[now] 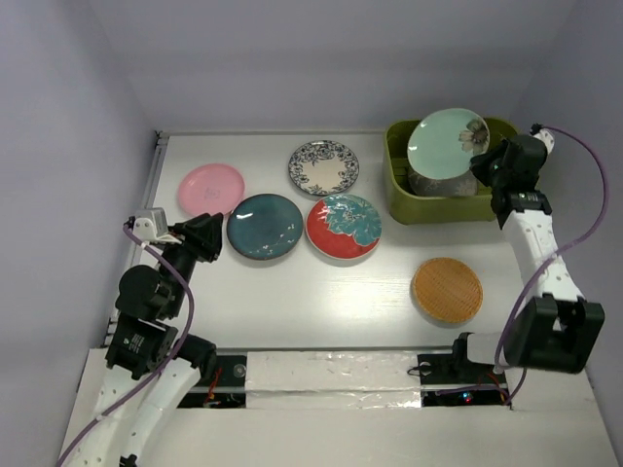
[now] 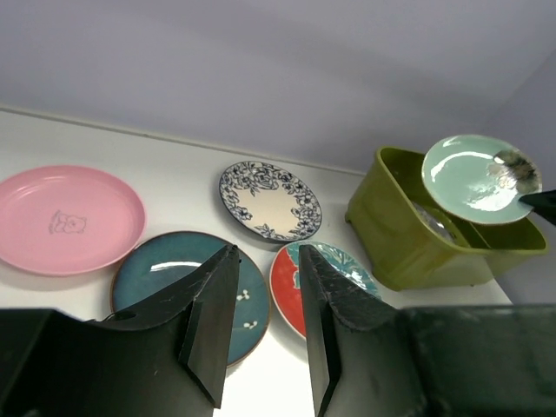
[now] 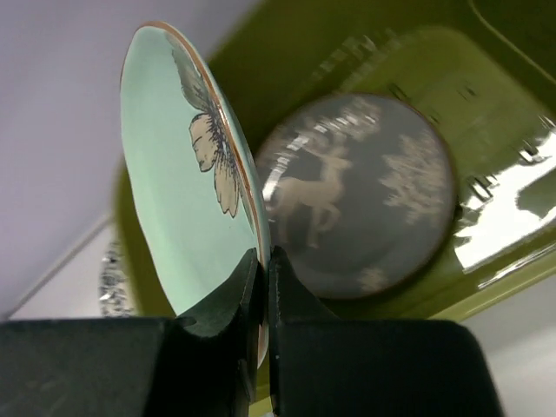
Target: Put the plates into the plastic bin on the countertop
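My right gripper (image 1: pixel 484 165) is shut on the rim of the mint plate (image 1: pixel 446 141) and holds it tilted above the olive-green plastic bin (image 1: pixel 401 187). In the right wrist view the mint plate (image 3: pixel 178 174) stands on edge over the grey deer plate (image 3: pixel 365 195), which lies in the bin (image 3: pixel 408 52). The pink plate (image 1: pixel 210 188), blue-white patterned plate (image 1: pixel 323 166), dark teal plate (image 1: pixel 264 226), red plate with teal flower (image 1: pixel 343 226) and orange-brown plate (image 1: pixel 447 289) lie on the countertop (image 1: pixel 321 302). My left gripper (image 1: pixel 216 236) is open and empty, left of the teal plate.
Purple walls close the table at the back and on both sides. The bin stands at the far right corner. A taped white strip (image 1: pixel 331 375) runs along the near edge between the arm bases.
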`<state>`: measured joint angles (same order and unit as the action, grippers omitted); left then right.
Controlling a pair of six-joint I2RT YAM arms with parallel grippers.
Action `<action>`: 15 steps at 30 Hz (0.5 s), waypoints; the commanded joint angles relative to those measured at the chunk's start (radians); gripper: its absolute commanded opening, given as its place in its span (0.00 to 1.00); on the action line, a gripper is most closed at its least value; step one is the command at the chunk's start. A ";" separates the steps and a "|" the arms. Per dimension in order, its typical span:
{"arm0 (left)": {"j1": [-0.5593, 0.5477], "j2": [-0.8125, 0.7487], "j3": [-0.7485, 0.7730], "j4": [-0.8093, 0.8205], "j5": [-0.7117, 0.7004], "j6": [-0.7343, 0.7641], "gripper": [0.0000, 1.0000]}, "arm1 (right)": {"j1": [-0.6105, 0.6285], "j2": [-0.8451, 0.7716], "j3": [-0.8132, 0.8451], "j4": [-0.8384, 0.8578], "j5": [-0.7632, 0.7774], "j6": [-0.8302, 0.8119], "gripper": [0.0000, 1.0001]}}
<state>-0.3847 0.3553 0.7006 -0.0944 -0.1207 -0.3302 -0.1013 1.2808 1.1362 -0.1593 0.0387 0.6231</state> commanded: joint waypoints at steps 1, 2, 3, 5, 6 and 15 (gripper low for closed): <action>-0.003 0.014 0.007 0.055 0.041 0.005 0.31 | -0.104 0.073 0.118 0.049 -0.208 0.012 0.00; -0.003 0.016 0.007 0.055 0.046 0.003 0.31 | -0.104 0.106 0.137 0.032 -0.214 0.007 0.00; -0.003 0.020 0.008 0.055 0.049 0.003 0.32 | -0.115 0.164 0.172 0.018 -0.211 -0.002 0.00; -0.012 0.022 0.007 0.055 0.052 -0.001 0.34 | -0.115 0.221 0.203 -0.015 -0.215 -0.026 0.00; -0.013 0.024 0.005 0.058 0.053 -0.006 0.34 | -0.126 0.247 0.217 -0.023 -0.220 -0.034 0.00; -0.013 0.088 0.013 0.041 0.102 -0.032 0.37 | -0.149 0.437 0.299 -0.129 -0.097 -0.089 0.02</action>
<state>-0.3920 0.4061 0.7006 -0.0948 -0.0593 -0.3496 -0.2420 1.7050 1.3411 -0.3389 -0.0982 0.5636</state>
